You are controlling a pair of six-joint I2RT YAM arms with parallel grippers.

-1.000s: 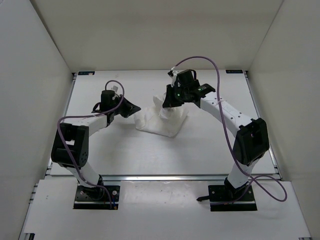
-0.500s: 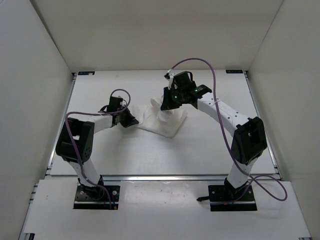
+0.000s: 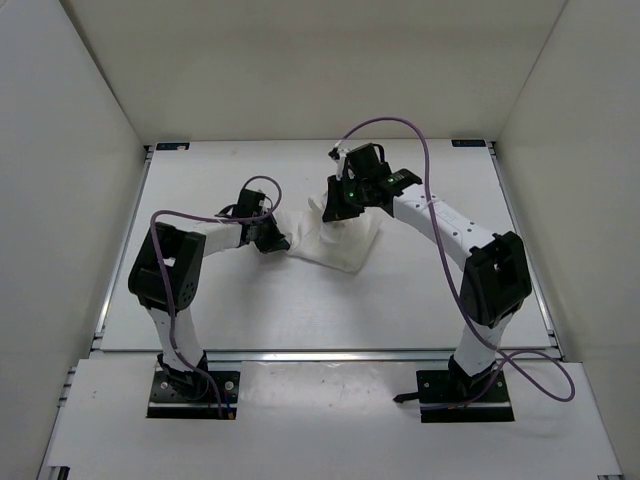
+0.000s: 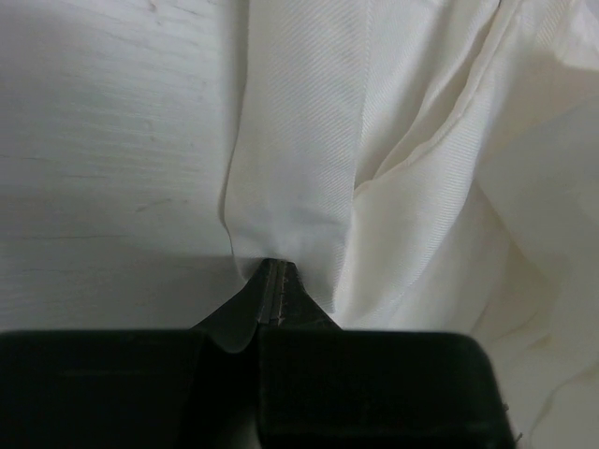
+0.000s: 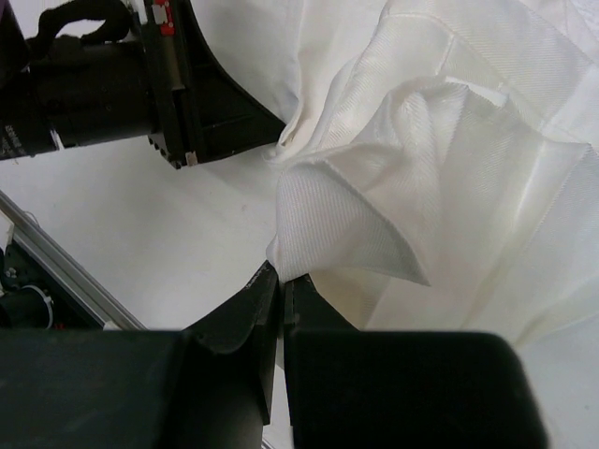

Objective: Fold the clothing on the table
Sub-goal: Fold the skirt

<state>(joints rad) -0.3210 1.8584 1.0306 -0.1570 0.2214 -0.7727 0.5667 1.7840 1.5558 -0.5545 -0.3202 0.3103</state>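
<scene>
The clothing (image 3: 335, 243) is a wrinkled white garment bunched near the middle of the table (image 3: 420, 290). My left gripper (image 3: 281, 243) sits low at its left edge and is shut, its tips pressing on the fabric (image 4: 290, 215). My right gripper (image 3: 329, 212) hovers over the garment's upper part, shut on a folded corner of the cloth (image 5: 342, 229), which hangs lifted from its tips. In the right wrist view the left gripper (image 5: 277, 138) shows dark at the upper left, touching the cloth's edge.
White walls enclose the table on three sides. Aluminium rails (image 3: 330, 353) run along its near edge. Purple cables (image 3: 405, 122) loop above both arms.
My left gripper has come down onto the table at the garment's left edge. The right gripper stayed nearly still and kept its hold.
</scene>
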